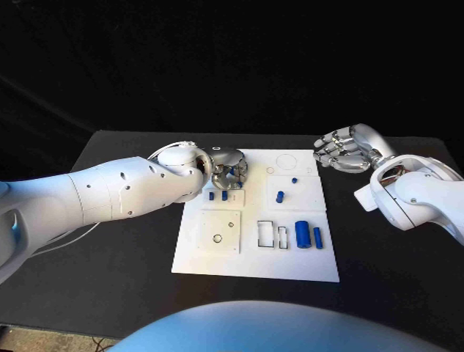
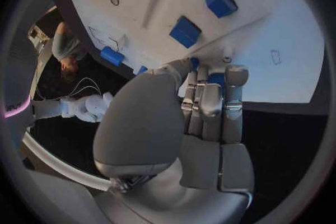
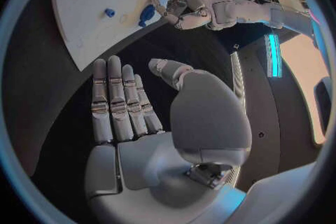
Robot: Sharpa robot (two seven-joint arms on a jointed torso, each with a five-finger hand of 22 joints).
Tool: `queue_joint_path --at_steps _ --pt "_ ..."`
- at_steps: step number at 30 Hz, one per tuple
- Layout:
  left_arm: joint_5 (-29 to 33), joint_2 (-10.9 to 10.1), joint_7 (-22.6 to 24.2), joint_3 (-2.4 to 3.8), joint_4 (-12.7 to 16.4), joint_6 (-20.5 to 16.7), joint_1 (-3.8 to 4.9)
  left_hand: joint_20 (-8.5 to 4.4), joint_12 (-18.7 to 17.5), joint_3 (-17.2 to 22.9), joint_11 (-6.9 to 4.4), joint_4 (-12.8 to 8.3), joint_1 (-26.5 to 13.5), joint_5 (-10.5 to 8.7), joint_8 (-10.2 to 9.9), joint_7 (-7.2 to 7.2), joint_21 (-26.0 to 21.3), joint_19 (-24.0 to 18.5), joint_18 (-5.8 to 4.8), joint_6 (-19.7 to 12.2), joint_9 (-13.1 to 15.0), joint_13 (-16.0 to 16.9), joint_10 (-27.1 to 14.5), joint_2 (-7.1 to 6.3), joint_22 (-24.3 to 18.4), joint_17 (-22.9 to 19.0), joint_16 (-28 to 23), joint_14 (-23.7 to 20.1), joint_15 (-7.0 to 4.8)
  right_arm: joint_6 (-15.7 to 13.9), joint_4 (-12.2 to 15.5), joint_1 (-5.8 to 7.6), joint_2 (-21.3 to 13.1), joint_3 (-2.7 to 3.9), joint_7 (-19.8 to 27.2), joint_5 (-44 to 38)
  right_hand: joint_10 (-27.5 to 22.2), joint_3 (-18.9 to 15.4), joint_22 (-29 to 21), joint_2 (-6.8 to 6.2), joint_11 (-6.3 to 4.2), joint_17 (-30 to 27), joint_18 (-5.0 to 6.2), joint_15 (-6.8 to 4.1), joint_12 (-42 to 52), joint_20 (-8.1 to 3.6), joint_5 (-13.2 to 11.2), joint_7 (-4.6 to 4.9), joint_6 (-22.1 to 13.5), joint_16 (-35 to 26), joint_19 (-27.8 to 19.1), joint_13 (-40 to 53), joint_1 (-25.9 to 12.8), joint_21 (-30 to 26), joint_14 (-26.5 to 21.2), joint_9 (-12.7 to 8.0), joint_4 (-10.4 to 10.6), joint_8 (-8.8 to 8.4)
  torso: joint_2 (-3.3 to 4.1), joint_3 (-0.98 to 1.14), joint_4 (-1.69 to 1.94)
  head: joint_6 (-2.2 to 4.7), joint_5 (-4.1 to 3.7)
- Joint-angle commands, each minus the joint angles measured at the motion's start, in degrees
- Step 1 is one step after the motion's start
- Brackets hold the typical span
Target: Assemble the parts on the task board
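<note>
overhead, the left hand hangs over the far-left part of the task board, fingers curled down over two small blue parts; whether it grips anything i cannot tell. in the left wrist view its fingers reach a blue piece at the board's edge. the right hand floats just beyond the board's far-right corner, fingers close together and holding nothing, palm flat. the board is a smooth white plate with shallow outlined recesses, lying on the matte black surface. near its middle sits a short blue peg; nearer the robot lie a blue cylinder and a thinner blue rod side by side.
</note>
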Motion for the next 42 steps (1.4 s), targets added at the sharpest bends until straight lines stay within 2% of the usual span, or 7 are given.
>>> queue_joint_path --at_steps 1,5,21,25,29,38,42 --pt "0.50 0.31 -0.59 0.06 -0.09 0.67 0.03 -0.12 -0.21 1.21 -0.19 -0.63 -0.16 -0.64 0.14 -0.09 0.73 0.38 -1.12 0.70 0.20 -0.02 0.63 -0.24 5.49 0.07 0.53 0.49 -0.18 0.06 0.03 -0.04 0.11 0.02 0.19 -0.81 -0.40 -0.05 -0.05 0.04 0.14 -0.01 0.52 0.12 -0.27 0.06 0.21 0.41 0.05 -0.24 -0.43 -0.09 0.31 0.03 -0.41 -0.09 -0.37 0.15 0.01 0.01 -0.05 0.00 0.03" --pt "0.51 0.63 -0.86 0.05 -0.47 1.30 0.03 -0.11 -0.09 2.52 -0.23 -1.47 -1.02 -1.36 0.51 0.08 2.14 0.55 -1.27 1.56 0.54 0.14 1.51 -0.03 5.67 0.89 1.34 1.06 -0.11 0.14 0.03 -0.04 0.12 0.02 0.14 -0.80 -0.33 -0.05 -0.09 0.07 0.13 0.00 0.53 0.12 -0.28 0.08 0.31 0.40 0.12 -0.27 -0.45 -0.14 0.29 0.04 -0.41 -0.10 -0.37 0.20 -0.02 0.02 -0.10 0.00 0.06" --pt "0.68 2.07 -1.76 -0.03 -1.70 2.55 0.00 0.04 -0.71 3.28 0.01 -2.04 -3.18 -1.53 0.29 0.20 4.62 1.17 -1.59 1.34 0.72 0.07 1.24 -0.63 6.04 1.77 2.33 1.82 0.11 0.26 0.17 -0.03 0.11 0.02 0.17 -0.24 -0.16 -0.07 -0.17 0.16 0.10 0.01 0.54 0.12 -0.27 0.10 0.35 0.34 0.37 -0.32 -0.46 -0.24 0.15 0.07 -0.37 -0.09 -0.31 0.36 -0.04 -0.04 0.05 0.00 0.02" --pt "0.28 2.13 -1.99 -0.05 -1.85 2.54 -0.01 0.03 -0.52 3.89 -0.19 -2.74 -3.49 -1.32 0.75 0.12 7.47 2.31 -1.95 2.20 1.07 0.28 1.95 -0.30 6.59 2.75 3.00 2.58 -0.02 0.28 0.17 -0.03 0.10 0.02 0.21 0.28 -0.07 -0.08 -0.20 0.20 0.07 0.02 0.55 0.11 -0.26 0.10 0.35 0.30 0.47 -0.32 -0.46 -0.27 0.11 0.09 -0.34 -0.09 -0.29 0.44 -0.06 -0.03 0.03 0.00 0.10" --pt "0.07 2.08 -1.53 -0.06 -1.97 1.02 -0.01 -0.22 -0.34 5.28 -0.61 -4.57 -3.57 -0.83 1.48 -0.08 11.32 3.89 -2.44 3.72 1.73 0.84 3.64 0.32 7.29 4.73 4.11 4.26 -0.36 0.32 0.14 -0.03 0.09 0.02 0.24 0.50 -0.05 -0.08 -0.21 0.22 0.06 0.02 0.56 0.10 -0.25 0.10 0.35 0.29 0.51 -0.33 -0.47 -0.28 0.10 0.09 -0.33 -0.08 -0.29 0.46 -0.07 -0.07 -0.02 0.00 0.00" --pt "1.59 1.38 0.38 -0.03 -1.24 -3.50 -0.02 -0.35 -1.16 6.07 -0.67 -5.34 -4.33 -1.00 1.55 -0.14 12.64 4.34 -2.61 4.11 2.05 0.93 4.01 0.42 7.49 4.74 4.15 4.73 -0.47 0.36 -0.08 -0.03 0.18 0.02 0.34 0.60 0.03 -0.07 -0.23 0.27 0.03 0.03 0.57 0.09 -0.25 0.10 0.36 0.25 0.62 -0.34 -0.47 -0.32 0.08 0.10 -0.31 -0.07 -0.28 0.53 -0.09 -0.11 0.05 0.00 0.15" --pt "4.16 0.97 1.51 0.27 -0.98 -5.30 0.00 -0.27 -2.03 6.68 -0.24 -5.87 -5.15 -1.21 0.95 0.36 13.00 4.35 -2.67 3.21 2.06 0.94 4.25 0.10 7.49 4.42 4.02 4.85 -0.23 0.13 -0.22 -0.04 0.24 0.02 0.60 0.62 0.17 0.00 -0.27 0.38 -0.04 0.05 0.59 0.04 -0.23 0.09 0.44 0.18 0.78 -0.35 -0.45 -0.38 0.11 0.13 -0.24 -0.06 -0.30 0.64 -0.18 -0.14 0.17 0.00 0.14"
